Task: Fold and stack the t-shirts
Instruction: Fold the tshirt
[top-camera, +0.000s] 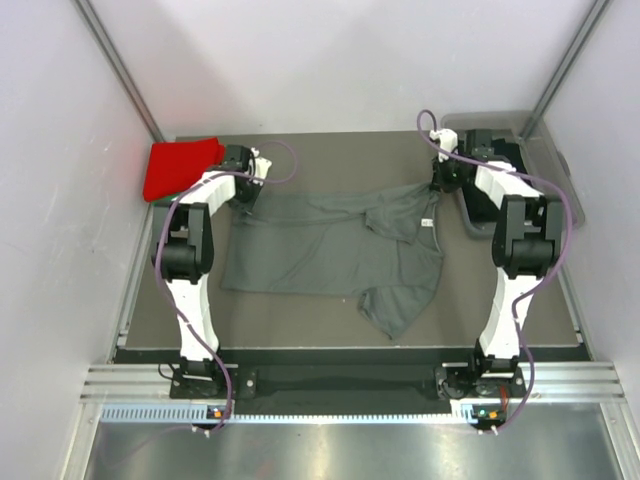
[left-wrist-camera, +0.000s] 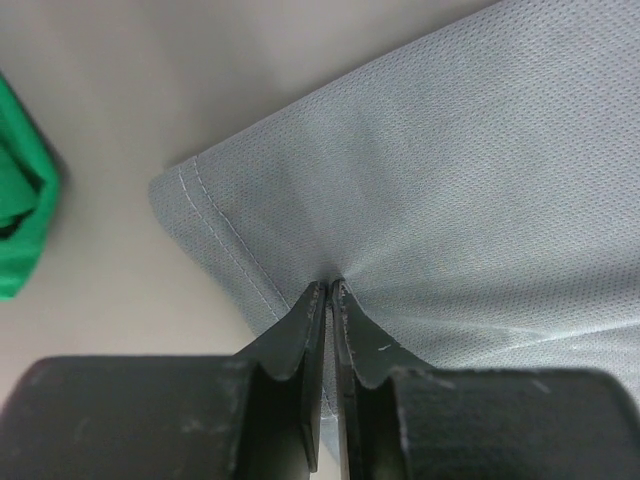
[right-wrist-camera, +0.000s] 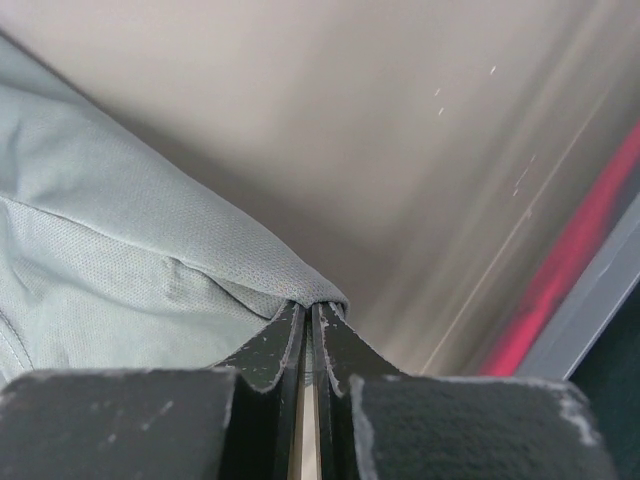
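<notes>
The grey t-shirt (top-camera: 320, 250) lies spread out in the middle of the brown surface (top-camera: 300, 320). Its left part is quite flat. Its right part is bunched up and folded over itself, and one sleeve points toward the near edge. We see a small white tag (top-camera: 428, 222) near the neck on the right side.

The left hand (left-wrist-camera: 327, 290) is at the far left corner of the grey t-shirt. Its two fingers are pressed together on the cloth, just beside the stitched hem. The cloth makes little wrinkles where they pinch it.

The right hand (right-wrist-camera: 307, 308) is at the far right edge of the same shirt. Its fingers are closed tight too, with a folded edge of grey cloth caught between the tips.

The red t-shirt (top-camera: 180, 168) sits in a bundle at the far left corner of the surface, close to the left arm. In the left wrist view we see a bit of the green t-shirt (left-wrist-camera: 20, 200) lying near the grey corner but not touching it.

A clear tub (top-camera: 555, 150) stands at the far right corner, behind the right arm.
</notes>
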